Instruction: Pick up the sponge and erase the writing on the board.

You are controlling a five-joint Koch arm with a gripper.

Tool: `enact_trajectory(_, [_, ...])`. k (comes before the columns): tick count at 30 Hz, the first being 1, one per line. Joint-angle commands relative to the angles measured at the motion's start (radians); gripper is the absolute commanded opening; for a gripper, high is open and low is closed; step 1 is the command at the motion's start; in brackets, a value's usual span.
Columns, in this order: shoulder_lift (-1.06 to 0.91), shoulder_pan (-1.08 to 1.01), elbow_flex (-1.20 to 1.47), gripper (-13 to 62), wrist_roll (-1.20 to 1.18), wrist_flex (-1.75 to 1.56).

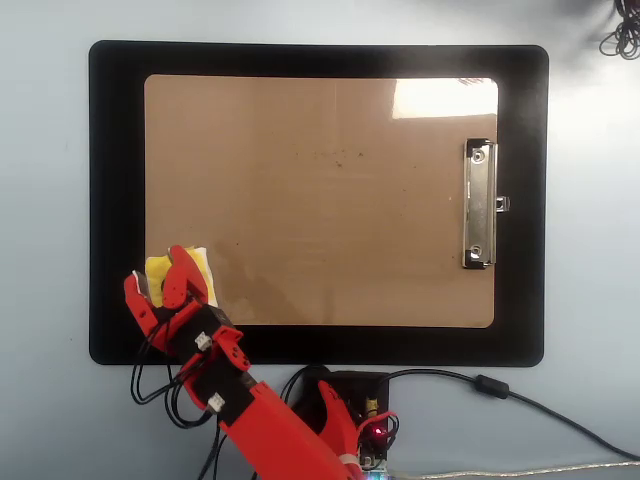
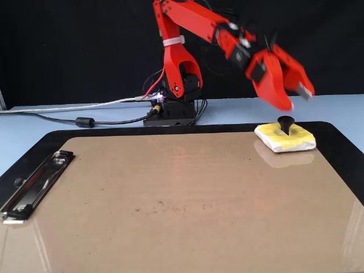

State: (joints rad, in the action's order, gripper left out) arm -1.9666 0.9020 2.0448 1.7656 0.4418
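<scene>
The yellow sponge (image 2: 284, 139) with its black knob (image 2: 285, 121) lies flat on the brown board (image 2: 170, 199), at the board's far right corner in the fixed view. In the overhead view the sponge (image 1: 204, 266) is at the board's (image 1: 320, 200) lower left corner, mostly hidden under my gripper. My red gripper (image 2: 297, 98) hangs just above the knob with its jaws apart and nothing in them; it also shows in the overhead view (image 1: 160, 282). No writing shows on the board, only tiny dark specks.
The board lies on a larger black mat (image 1: 115, 200). Its silver clip (image 1: 479, 205) is on the right short side in the overhead view. The arm's base (image 2: 176, 108) and cables (image 2: 85, 121) sit behind the mat on the pale blue table.
</scene>
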Motion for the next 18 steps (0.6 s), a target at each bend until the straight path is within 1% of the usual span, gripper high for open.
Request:
enact_trajectory(1, [-0.121, -0.051, -0.117, 31.6, 0.026, 0.347])
enact_trajectory(4, [-0.156, -0.189, -0.245, 32.0, 0.011, 0.739])
enact_trajectory(7, [-0.15, -0.318, -0.275, 33.3, -0.075, 0.945])
enact_trajectory(11, [-0.163, -0.518, -0.196, 33.9, -0.198, 1.022])
enact_trajectory(16, [-0.192, -0.741, -0.049, 33.8, -0.195, 1.025])
enact_trajectory(18, [-0.242, -0.773, 0.021, 33.8, -0.178, 1.025])
